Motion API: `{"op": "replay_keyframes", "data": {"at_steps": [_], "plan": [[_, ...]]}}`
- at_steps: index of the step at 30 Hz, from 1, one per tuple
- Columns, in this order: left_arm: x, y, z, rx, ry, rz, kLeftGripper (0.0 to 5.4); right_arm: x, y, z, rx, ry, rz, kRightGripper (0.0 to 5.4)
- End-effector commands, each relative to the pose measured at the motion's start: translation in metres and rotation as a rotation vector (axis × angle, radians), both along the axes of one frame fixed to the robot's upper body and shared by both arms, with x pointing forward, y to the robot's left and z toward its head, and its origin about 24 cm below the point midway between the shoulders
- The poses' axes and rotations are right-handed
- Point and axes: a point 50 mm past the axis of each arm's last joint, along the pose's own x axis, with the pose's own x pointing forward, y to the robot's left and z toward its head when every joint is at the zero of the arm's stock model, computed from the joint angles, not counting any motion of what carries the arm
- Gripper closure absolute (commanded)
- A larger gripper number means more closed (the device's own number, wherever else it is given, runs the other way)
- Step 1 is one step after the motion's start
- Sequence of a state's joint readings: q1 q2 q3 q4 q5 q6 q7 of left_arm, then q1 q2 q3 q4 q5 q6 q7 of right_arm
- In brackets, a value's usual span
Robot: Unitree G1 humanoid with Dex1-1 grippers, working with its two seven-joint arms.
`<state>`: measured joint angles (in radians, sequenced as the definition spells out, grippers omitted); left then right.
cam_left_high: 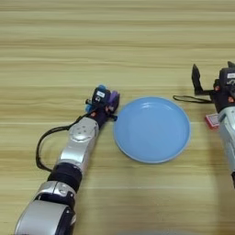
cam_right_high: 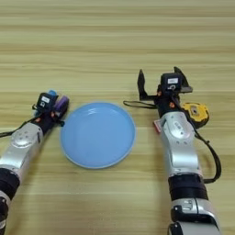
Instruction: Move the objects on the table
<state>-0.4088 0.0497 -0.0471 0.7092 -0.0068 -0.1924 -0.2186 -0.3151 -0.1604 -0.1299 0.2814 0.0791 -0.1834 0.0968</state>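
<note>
Nearest me, the round light-blue plate (cam_right_high: pixel 98 135) lies flat on the worktop (cam_left_high: pixel 114 41) between the two arms, and nothing is in it. Just past its left rim sits the left tool (cam_left_high: pixel 106 102), its fingers pressed around a short purple stick (cam_left_high: pixel 114 99), with something blue (cam_left_high: pixel 101 87) showing behind; whether that is the tube I cannot tell. The stick lies roughly flat in the grip, and the plate lies directly to its right, almost touching, so the left arm is the nearer one for a drop. On the far side, the right tool (cam_right_high: pixel 161 79) hovers with its fingers spread wide, holding nothing. A red-and-white card (cam_left_high: pixel 212 120) peeks from under that forearm, beside a yellow tape measure (cam_right_high: pixel 196 113).
</note>
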Motion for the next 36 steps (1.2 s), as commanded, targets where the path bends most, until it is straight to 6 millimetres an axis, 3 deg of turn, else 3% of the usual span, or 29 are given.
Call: {"op": "replay_keyframes", "data": {"at_steps": [1, 6, 15, 22, 26, 36], "plan": [[0.002, -0.001, 0.003, -0.014, -0.011, -0.001, 2.78, 0.0, -0.001, 0.0, -0.011, 0.01, 0.001, 0.0], [0.003, -0.006, 0.016, -0.116, -0.07, -0.026, 2.3, -0.001, 0.007, -0.005, -0.042, 0.041, 0.051, 0.0], [0.003, -0.007, 0.021, -0.152, -0.096, -0.028, 1.26, -0.022, 0.048, -0.012, -0.202, 0.125, 0.308, 0.0], [0.015, 0.024, 0.04, -0.195, -0.226, 0.191, 0.53, -0.038, 0.065, -0.025, -0.163, 0.295, 0.448, 0.0], [0.018, 0.034, 0.042, -0.21, -0.25, 0.267, 0.05, -0.039, 0.067, -0.032, -0.167, 0.352, 0.47, 0.0], [0.02, 0.042, 0.041, -0.223, -0.263, 0.331, 0.02, -0.031, 0.06, -0.06, -0.354, 0.437, 0.385, 0.0]]}}
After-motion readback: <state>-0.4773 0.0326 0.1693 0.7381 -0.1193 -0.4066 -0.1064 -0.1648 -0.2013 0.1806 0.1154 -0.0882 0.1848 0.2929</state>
